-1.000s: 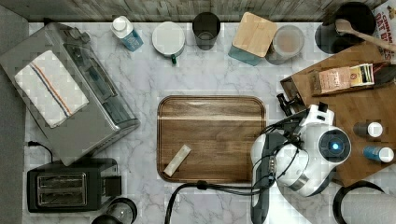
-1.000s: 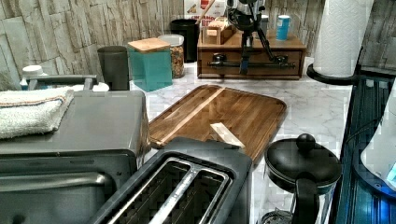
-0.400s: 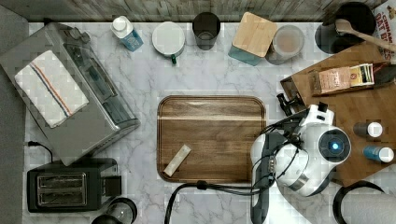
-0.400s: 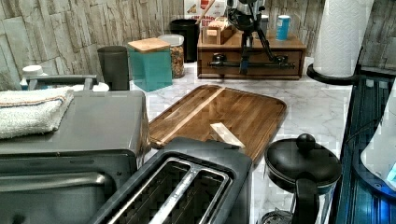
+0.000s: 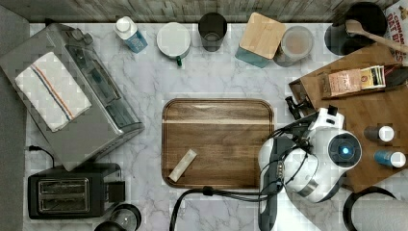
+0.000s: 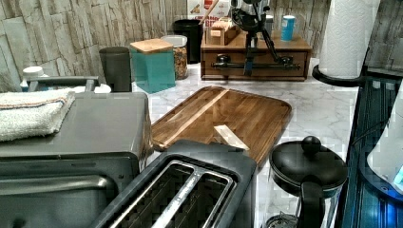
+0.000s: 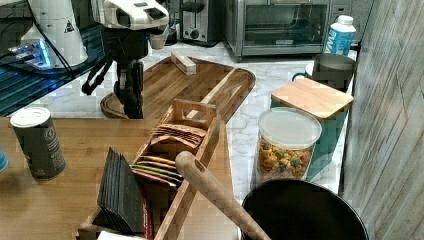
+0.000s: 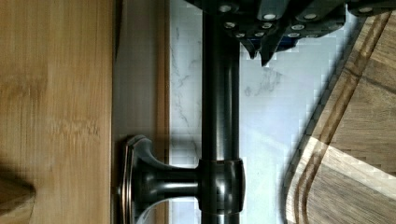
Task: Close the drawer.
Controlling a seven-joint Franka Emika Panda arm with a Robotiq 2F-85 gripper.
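While held at the drawer [image 6: 256, 64] front | gripper [image 6: 249, 53] | finger state cannot be told | handle [image 8: 218, 116] beside it

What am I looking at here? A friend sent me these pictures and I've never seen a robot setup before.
This is one robot arm, white and jointed, working at a marble kitchen counter. Four cameras caught the same moment. One looks straight down, two look from the sides, and one rides on the arm's wrist.

The arm's claw hangs down at the dark bar handle of a wooden drawer. The wrist camera shows that handle up close. I can't tell whether the claw grips it.

Also on the counter are a brown wooden tray with a small pale stick on it, a toaster oven and a black toaster.
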